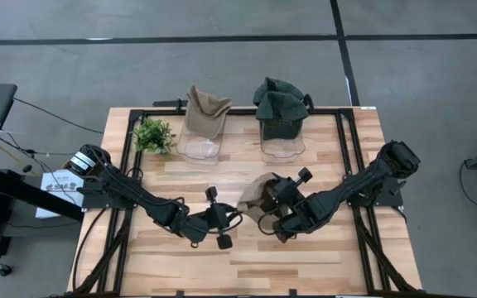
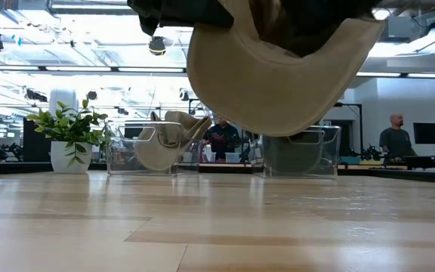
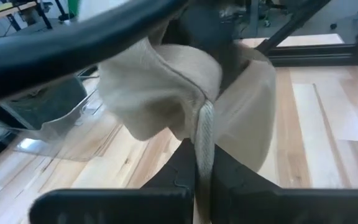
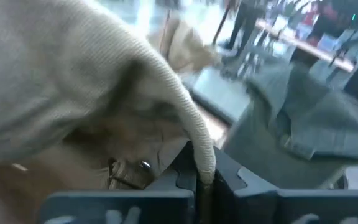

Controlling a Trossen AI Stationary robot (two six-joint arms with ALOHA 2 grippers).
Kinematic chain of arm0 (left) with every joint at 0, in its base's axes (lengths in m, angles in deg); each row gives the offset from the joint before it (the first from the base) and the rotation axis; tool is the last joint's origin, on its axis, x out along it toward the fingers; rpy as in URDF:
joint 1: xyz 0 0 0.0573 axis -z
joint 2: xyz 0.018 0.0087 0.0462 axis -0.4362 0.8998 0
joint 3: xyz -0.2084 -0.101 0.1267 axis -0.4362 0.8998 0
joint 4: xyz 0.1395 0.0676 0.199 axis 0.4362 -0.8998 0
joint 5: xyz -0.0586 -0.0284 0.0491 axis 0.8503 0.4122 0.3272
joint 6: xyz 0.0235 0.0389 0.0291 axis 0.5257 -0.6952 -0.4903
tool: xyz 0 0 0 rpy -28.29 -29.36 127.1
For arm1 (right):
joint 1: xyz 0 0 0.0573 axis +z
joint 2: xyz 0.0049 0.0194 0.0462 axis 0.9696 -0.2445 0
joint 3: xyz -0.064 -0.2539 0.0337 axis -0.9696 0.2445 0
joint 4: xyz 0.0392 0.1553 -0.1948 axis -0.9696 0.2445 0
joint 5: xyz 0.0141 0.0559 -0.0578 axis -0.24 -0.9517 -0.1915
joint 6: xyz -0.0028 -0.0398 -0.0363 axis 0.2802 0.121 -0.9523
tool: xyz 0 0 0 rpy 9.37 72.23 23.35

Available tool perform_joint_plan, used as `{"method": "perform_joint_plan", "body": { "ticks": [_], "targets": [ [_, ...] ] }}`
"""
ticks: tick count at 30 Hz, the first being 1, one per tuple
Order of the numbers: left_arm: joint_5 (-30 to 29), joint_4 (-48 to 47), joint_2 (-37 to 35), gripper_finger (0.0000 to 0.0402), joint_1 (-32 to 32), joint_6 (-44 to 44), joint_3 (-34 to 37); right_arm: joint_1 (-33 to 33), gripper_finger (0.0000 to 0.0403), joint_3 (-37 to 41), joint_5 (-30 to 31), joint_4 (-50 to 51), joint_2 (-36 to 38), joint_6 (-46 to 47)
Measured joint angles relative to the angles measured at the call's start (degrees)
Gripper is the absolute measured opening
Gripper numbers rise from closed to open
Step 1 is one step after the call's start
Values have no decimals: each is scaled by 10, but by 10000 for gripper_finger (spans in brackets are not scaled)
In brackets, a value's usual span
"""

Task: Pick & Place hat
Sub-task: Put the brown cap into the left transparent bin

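At the back of my wooden table (image 1: 305, 257), two clear bins wait: the left bin (image 1: 199, 142) holds tan hats, the right bin (image 1: 282, 136) dark green ones. Both my left gripper (image 1: 240, 218) and right gripper (image 1: 265, 220) pinch the beige hat (image 1: 255, 194) (held midair); its underside is visible.

We look straight down on the counter (image 1: 247, 257) from overhead; we also look level across it. Both wrist cameras sit tight against the tan hat (image 3: 185, 93), shared by all views.
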Motion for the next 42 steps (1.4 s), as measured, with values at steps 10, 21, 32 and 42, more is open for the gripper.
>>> {"method": "perform_joint_plan", "body": {
  "ticks": [10, 21, 32, 42],
  "targets": [
    [2, -8, 0, 12, -5, 2, 0, 80, 31, -56, -35, -74, 2, -156],
    [-15, -18, 0, 12, -5, 2, -1, 153, 30, -117, 3, -29, 11, -201],
    [-28, -24, 0, 12, -5, 4, -1, 142, 24, -112, -69, -28, 11, -185],
    [-29, -30, 0, 12, -6, 4, -1, 121, 11, -112, -90, -7, 11, -174]
  ]
}}
